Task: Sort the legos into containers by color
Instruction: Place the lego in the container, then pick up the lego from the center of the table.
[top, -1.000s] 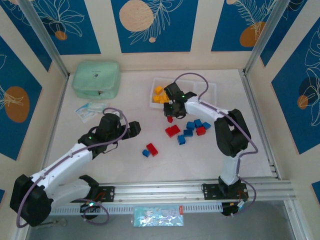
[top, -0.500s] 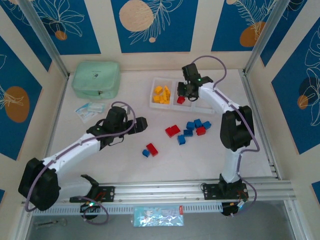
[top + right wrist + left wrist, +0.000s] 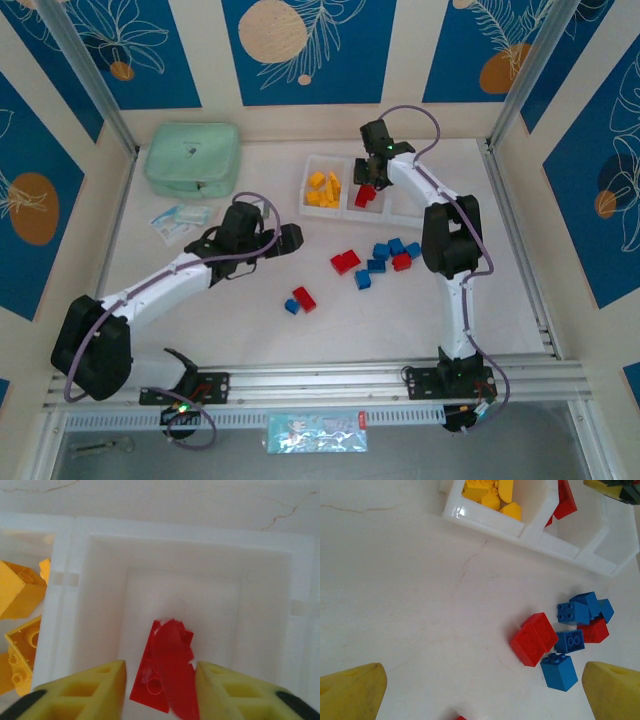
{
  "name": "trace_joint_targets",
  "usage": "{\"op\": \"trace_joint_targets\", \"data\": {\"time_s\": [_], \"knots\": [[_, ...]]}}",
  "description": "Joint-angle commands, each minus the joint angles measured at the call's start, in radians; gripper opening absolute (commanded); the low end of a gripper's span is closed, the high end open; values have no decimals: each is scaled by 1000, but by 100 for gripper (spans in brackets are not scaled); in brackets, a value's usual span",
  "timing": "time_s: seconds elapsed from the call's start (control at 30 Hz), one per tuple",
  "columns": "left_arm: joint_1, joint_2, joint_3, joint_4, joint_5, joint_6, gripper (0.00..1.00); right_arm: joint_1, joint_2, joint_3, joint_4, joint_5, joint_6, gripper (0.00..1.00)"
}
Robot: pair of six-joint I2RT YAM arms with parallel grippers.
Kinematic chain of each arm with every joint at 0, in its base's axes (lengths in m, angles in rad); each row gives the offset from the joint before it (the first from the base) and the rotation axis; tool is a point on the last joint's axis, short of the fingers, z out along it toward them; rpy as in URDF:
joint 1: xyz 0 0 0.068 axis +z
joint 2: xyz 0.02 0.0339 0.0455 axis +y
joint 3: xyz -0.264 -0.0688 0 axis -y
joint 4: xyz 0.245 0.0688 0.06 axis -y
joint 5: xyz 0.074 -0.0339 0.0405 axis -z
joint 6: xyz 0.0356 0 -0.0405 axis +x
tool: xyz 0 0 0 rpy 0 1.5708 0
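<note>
- My right gripper [image 3: 160, 680] stood parted over the middle compartment of white plastic tray [image 3: 180, 530], reds' slot; small red plastic brick [image 3: 169, 652] between, blurred, perhaps loose.
- My left gripper [image 3: 480, 692] gaped empty.

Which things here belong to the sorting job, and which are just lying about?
Job: white three-compartment tray; yellow bricks and red brick in it; loose red and blue bricks.
Lying about: mint-green pouch; small packet beside it; packet by the front rail.
</note>
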Motion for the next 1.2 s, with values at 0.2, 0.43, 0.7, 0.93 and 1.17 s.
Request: {"op": "trace_joint_targets", "data": {"time_s": [0.2,0.43,0.7,0.93,1.17], "knots": [[-9,-24,28,9,27,22,100,36,-145,-96,-3,-10,-5,52],[-9,-90,-3,-41,28,30,100,96,-312,-289,13,-73,28,58],[-9,-173,-69,-118,26,37,100,188,-463,-523,-12,-156,38,64],[-9,-240,-134,-134,13,-2,100,284,-516,-667,-35,-182,65,67],[-9,-282,-186,-134,-5,-38,100,359,-500,-721,-51,-162,107,66]]}}
